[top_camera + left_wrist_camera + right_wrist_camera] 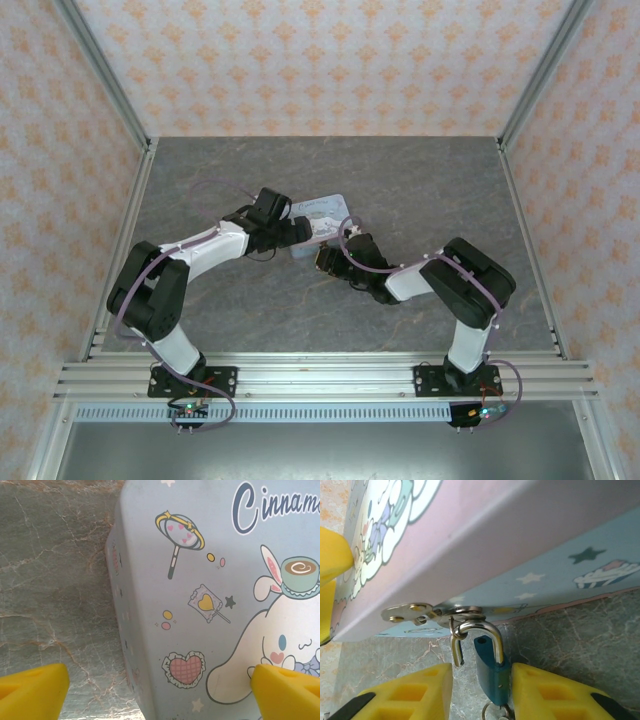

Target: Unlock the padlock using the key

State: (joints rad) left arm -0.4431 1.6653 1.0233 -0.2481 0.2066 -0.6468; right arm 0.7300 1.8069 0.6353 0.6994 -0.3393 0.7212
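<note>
Two hazards: my right pincer, jaws parted around the padlock hanging from the hasp of the tin, may knock it aside, and my left pincer, splayed open, leaves that tin free to slide.

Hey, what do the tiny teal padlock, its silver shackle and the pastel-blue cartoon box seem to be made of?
Small teal padlock body: likely painted metal, smooth satin colour coat. Curved silver shackle: polished steel-like metal, bright mirror glints. Pastel-blue cartoon-printed box: probably printed tin, given its soft sheen and metal hasp, though coated card is possible.
</note>
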